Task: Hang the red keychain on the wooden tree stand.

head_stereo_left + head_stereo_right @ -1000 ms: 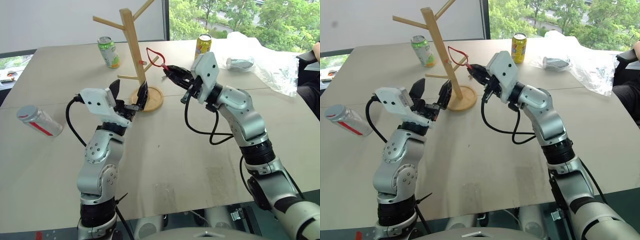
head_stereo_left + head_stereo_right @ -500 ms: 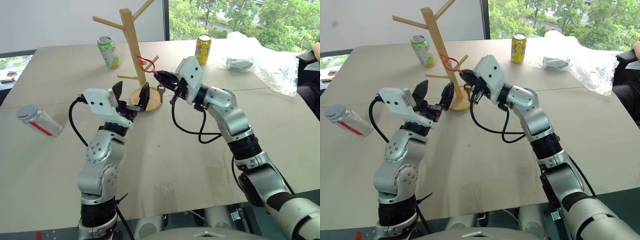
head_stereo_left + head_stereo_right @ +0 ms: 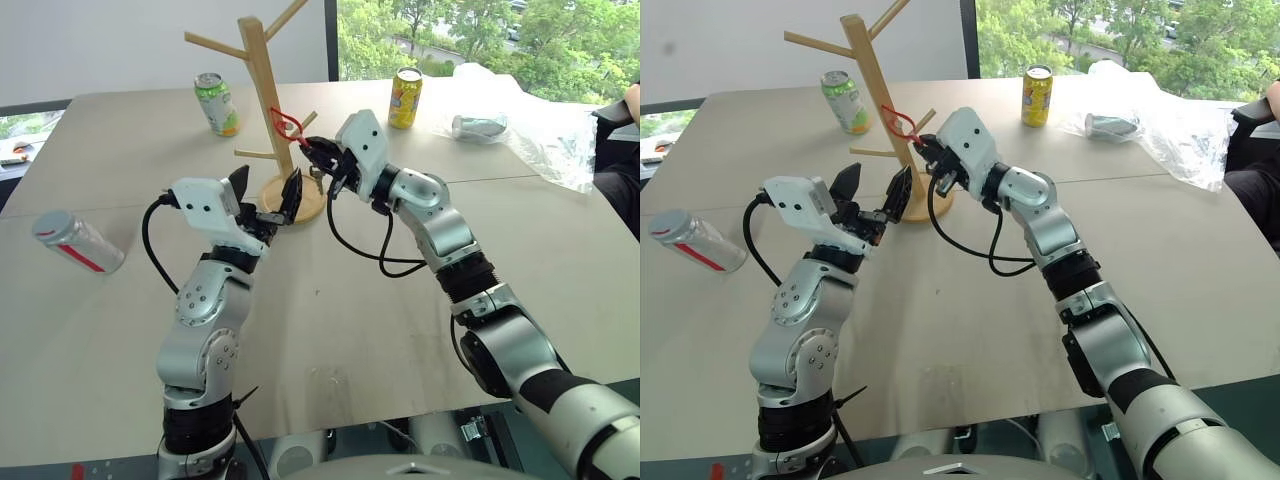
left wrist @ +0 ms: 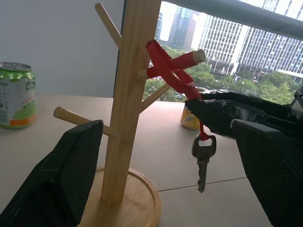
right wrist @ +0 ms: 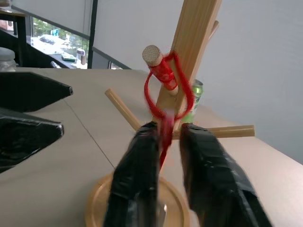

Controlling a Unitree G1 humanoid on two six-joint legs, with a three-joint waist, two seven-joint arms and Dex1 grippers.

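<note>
**Worktop inventory: stand, keychain, cans**

One wooden tree stand [image 3: 265,95]: pale square pole, slanted pegs, disc base. One red keychain [image 4: 171,71]: thin strap looped over a peg of the stand, one dark metal key dangling beside the pole. Right hand [image 5: 165,137] has its fingers slightly parted around the strap. Left hand [image 3: 266,190] is spread, just before the base. Behind the stand: one green can [image 3: 216,103], one yellow can [image 3: 405,97]. Well left: one upright silver can [image 3: 78,242].

Red keychain [image 4: 165,71] with a dark key, pale wooden tree stand [image 4: 128,94], black fingers [image 5: 137,184], green can [image 3: 217,103].
</note>
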